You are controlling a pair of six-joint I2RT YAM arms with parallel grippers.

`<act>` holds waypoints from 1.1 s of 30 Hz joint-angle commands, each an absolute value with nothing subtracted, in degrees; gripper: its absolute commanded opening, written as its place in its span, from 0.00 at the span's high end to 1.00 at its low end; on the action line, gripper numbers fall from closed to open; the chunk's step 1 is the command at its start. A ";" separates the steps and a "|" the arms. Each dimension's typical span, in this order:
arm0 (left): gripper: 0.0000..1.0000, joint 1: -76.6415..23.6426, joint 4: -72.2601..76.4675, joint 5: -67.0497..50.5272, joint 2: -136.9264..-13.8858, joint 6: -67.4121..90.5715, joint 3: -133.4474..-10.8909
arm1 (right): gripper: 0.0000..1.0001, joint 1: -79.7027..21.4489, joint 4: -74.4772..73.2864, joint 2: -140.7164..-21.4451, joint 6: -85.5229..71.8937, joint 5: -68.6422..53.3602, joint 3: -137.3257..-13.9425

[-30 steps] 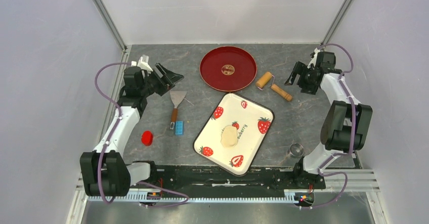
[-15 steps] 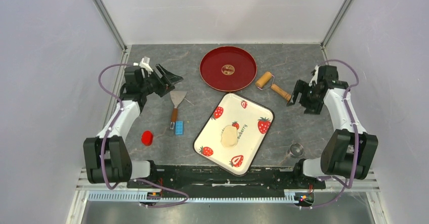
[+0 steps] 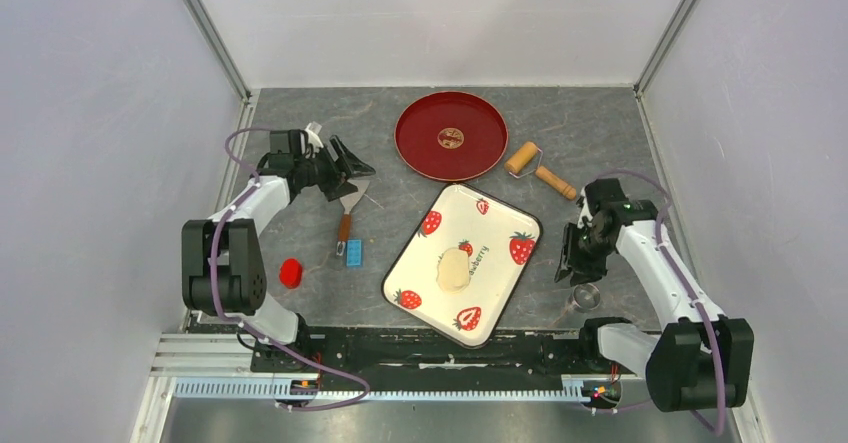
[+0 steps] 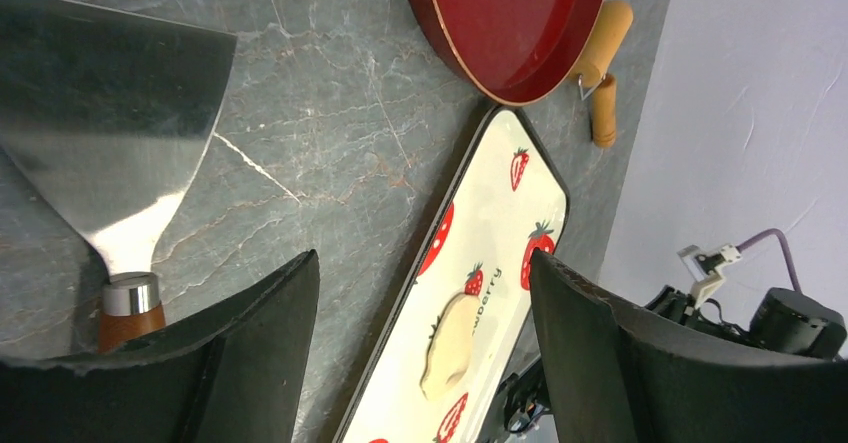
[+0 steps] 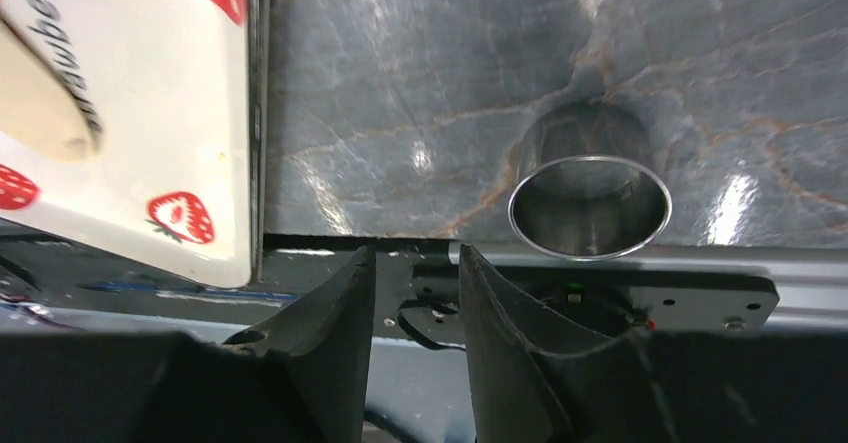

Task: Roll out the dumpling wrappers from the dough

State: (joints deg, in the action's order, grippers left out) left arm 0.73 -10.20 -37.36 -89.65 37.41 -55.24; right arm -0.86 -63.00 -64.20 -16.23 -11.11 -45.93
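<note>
A: Located the dough [image 3: 453, 269]?
B: Found it as one pale oval lump lying flat near the middle of the strawberry tray [image 3: 455, 213], just beside the printed lettering, well apart from both grippers. Logged the tray as set askew on the grey marbled table [image 3: 580, 113], between the two arms.
A: Checked the left gripper [image 3: 348, 160]?
B: Recorded its fingers spread wide with nothing between them. Placed it at the far left of the table, over the steel blade of the scraper [image 3: 350, 195]. Saw it was not touching the blade but held clear of it.
A: And the right gripper [image 5: 415, 263]?
B: Noted its fingers drawn near together, with a narrow gap between the tips and nothing pinched. Placed it just right of the tray's right edge, pointing toward the near rail, with the metal ring cutter [image 5: 590, 206] standing upright on the table just beside the fingertips, apart from them.
A: Listed the rest?
B: Entered a red plate [image 3: 420, 143] at the far middle, just beyond the tray's far corner; a wooden roller [image 3: 540, 170] lying just right of the plate; a small blue block [image 3: 353, 252] just beside the scraper's handle end; a red round piece [image 3: 291, 272] left of the block, near the left arm
</note>
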 commanded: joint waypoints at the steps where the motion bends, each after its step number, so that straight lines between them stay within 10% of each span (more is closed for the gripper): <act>1: 0.20 -1.51 -9.54 -39.76 -90.69 36.30 -57.26 | 0.62 -4.35 -63.67 -63.21 -20.15 -5.91 -43.71; 16: 0.20 -2.53 -10.67 -39.99 -89.14 35.05 -56.07 | 0.64 -8.08 -57.42 -68.18 -18.23 2.06 -37.12; 24: 0.19 -2.50 -12.29 -40.40 -88.71 33.69 -57.15 | 1.00 -10.10 -53.94 -72.08 -15.46 3.75 -38.00; 33: 0.20 -3.33 -20.85 -38.30 -88.27 26.84 -61.66 | 1.00 -17.64 -59.59 -77.43 -13.65 5.92 -54.21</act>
State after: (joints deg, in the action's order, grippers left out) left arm -2.52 -16.23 -38.87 -90.59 32.88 -57.78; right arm -13.34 -58.00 -75.35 -14.72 4.62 -44.97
